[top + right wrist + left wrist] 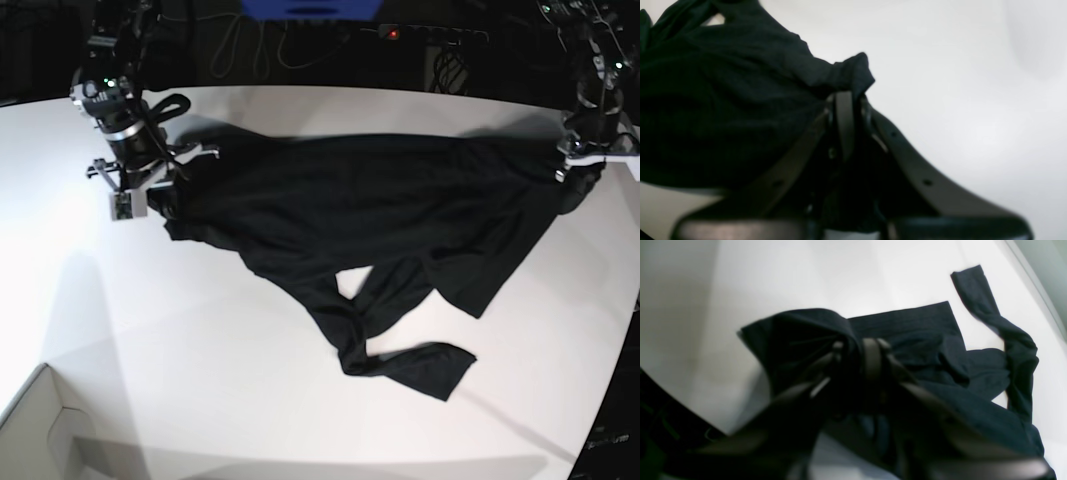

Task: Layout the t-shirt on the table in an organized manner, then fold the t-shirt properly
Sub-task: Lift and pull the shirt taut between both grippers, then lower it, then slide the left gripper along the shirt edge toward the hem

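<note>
On the white table (150, 330) one black t-shirt (370, 210) stretches between two grippers, its body and sleeves trailing toward the near edge, with bare tabletop all around. The right gripper (846, 100) pinches a corner of cloth. The left gripper (858, 350) has cloth bunched between slightly parted fingers; whether it grips, I cannot tell.

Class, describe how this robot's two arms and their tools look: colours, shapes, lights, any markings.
Both arms are black and silver, jointed, with small green lights near the wrists. The left tool and right tool each have long dark brown-grey tapering fingers; the right tool's fingers show small round holes. No markings are legible.
</note>
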`<state>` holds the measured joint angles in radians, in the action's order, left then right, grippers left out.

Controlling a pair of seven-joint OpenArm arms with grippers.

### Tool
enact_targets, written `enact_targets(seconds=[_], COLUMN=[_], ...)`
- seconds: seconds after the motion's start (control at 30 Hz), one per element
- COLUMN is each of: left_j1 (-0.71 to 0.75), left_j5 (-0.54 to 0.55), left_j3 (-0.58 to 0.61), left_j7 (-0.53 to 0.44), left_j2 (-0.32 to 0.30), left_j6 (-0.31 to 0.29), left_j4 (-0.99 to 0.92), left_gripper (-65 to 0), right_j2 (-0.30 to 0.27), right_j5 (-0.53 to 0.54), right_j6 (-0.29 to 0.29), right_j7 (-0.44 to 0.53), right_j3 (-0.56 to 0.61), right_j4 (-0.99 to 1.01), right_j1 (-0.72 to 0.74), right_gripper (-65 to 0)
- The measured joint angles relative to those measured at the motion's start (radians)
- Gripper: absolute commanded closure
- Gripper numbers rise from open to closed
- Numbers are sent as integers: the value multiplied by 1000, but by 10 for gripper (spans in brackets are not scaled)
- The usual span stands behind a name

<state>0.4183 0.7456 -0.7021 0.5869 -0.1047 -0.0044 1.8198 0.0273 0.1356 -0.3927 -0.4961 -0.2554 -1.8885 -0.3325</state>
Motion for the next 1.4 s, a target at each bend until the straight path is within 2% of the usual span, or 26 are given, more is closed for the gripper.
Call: enact_targets(seconds=[0.03,0.13,0.2,0.37,0.53,0.6,0.73,0.87,1.07,1.13,1.23,1.27,1.4], left_j1=[2,11,7,-137,-356,-424,-535,-586,-644,-644,-643,-641,-616], left_j5=[-2,34,42,-59,-291,-378,-473,-485,-472,-460,-450,-449,-451], left_j3=[-5,-19,-39,-29,109,148,208,238,234,233,231,230,171], left_j7=[1,7,8,4,-1,0,-12,-1,-55,-74,-69,-68,-115], left_j2=[0,-1,-3,-8,-3,4,-3,3,-6,-15,-35,-45,-62], left_j6=[-38,-203,-270,-295,-308,-294,-289,-292,-297,-307,-311,-314,-319], left_j4=[0,10,13,-47,-243,-323,-499,-658,-784,-808,-819,-819,-821], left_gripper=[-179,-226,-237,-237,-238,-238,-238,-238,-225,-166,-21,0,0], right_j2=[0,-3,-6,-3,-6,-6,-8,-8,-8,-8,-8,-8,-8], right_j5=[0,0,0,0,2,0,0,1,0,0,0,0,0], right_j6=[0,0,0,0,-1,0,0,0,0,0,0,0,0], right_j7=[0,0,-1,0,2,0,1,1,0,0,0,0,0], right_j3=[0,0,0,-30,-48,-60,-72,-72,-73,-72,-73,-73,-73], right_j4=[0,0,0,2,2,2,2,2,2,2,2,2,2], right_j1=[0,2,2,1,1,1,0,-1,0,2,2,2,1], right_gripper=[0,0,0,0,0,0,0,0,0,0,0,0,0])
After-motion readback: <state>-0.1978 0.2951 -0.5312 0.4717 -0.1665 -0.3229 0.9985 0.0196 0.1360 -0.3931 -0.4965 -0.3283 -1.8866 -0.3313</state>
